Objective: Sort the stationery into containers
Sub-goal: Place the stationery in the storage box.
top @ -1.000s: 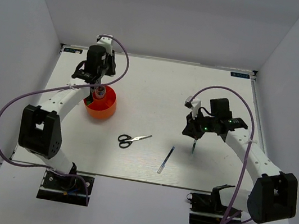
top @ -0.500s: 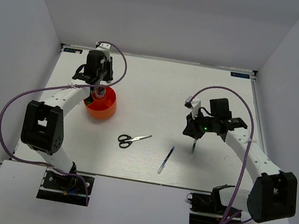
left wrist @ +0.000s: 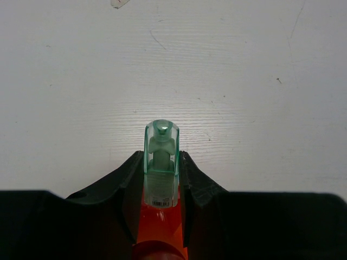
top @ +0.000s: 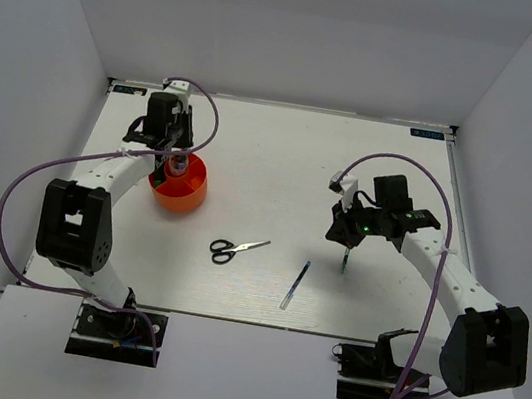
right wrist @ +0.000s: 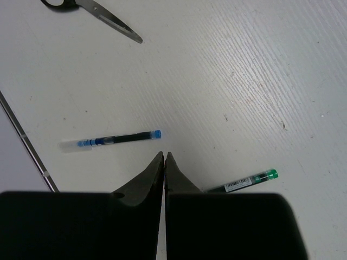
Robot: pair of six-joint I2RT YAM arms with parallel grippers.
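My left gripper (top: 173,155) is over the far rim of the orange-red cup (top: 182,190), at the left of the table. In the left wrist view it (left wrist: 161,170) is shut on the pale green tube (left wrist: 161,162), which stands upright above the cup (left wrist: 160,233). My right gripper (top: 341,234) is shut and empty, and hovers at the right. In the right wrist view its tips (right wrist: 164,155) are between the blue pen (right wrist: 111,141) and the green pen (right wrist: 250,180). The black-handled scissors (top: 235,248) lie mid-table. The markers and the eraser cannot be made out.
In the top view the blue pen (top: 295,285) lies near the front edge of the table (top: 284,152) and the green pen (top: 345,262) lies just below my right gripper. White walls enclose the table on three sides.
My left arm has moved down and slightly left over the cup, still holding the tube. The right arm, pens and scissors have not moved.
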